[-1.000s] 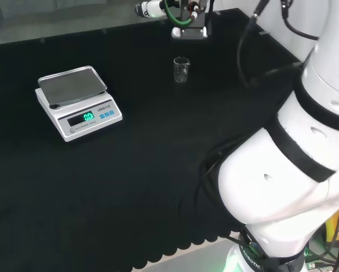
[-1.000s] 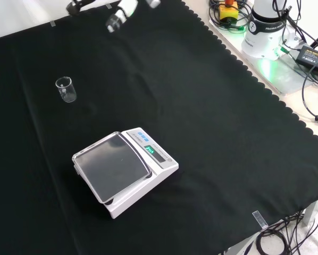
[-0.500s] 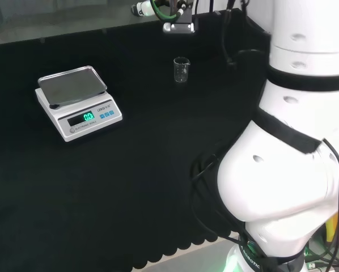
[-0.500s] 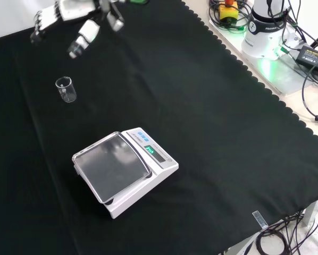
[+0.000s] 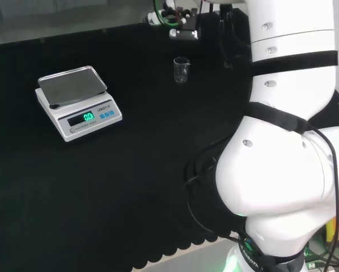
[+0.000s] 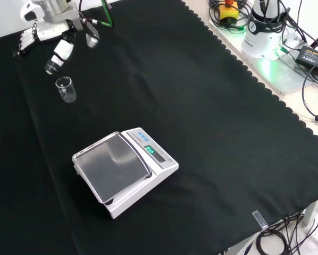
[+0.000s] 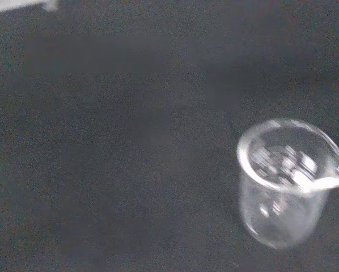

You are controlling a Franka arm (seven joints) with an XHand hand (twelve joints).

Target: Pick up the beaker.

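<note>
since a moment ago the hand (image 6: 55, 45) has swung down from the far edge of the cloth and now hangs just above and beyond the beaker (image 6: 66, 89) in the front view, fingers spread and relaxed, holding nothing. meanwhile the beaker itself hasn't budged: it stands upright and alone on the black cloth (image 6: 201, 122), well apart from the scale (image 6: 124, 170), which sits nearer the front camera. from the wrist camera the beaker (image 7: 285, 181) looks empty, with a pour lip on its rim. it looks like thin clear glass, so i'd guess light, rigid, slippery and easy to tip or crack if knocked. best place to take it would be around the middle of the straight wall, thumb on one side and fingers opposite, staying clear of the lip.
</note>
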